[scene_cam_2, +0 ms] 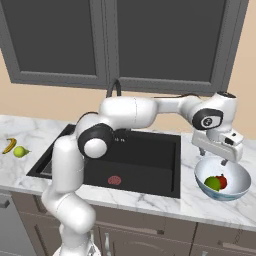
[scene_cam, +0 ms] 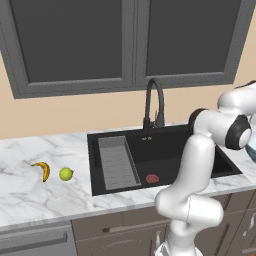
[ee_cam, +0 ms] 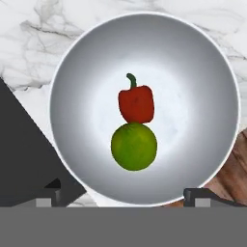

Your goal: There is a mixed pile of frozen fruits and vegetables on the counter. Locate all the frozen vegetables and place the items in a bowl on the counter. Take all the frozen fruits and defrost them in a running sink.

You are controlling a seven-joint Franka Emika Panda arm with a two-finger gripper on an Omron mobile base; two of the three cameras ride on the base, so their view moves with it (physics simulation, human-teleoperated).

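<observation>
Jaws spread wide and empty above the bowl [ee_cam: 202, 58], holding a red pepper [ee_cam: 136, 102], seemingly touching a green ball [ee_cam: 134, 146].

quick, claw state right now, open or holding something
Claw: open, holding nothing, above the bowl with the red pepper and green ball in it.

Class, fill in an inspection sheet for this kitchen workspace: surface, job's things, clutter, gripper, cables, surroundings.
Surface: white marble counter around a black sink.
Job's things: banana and yellow-green ball on the counter left of the sink; red pepper touching a green ball in the bowl.
Clutter: nothing seen.
Gripper: gripper open, empty, above the bowl.
Cables: nothing seen.
Surroundings: faucet, grey wall cabinets.
</observation>
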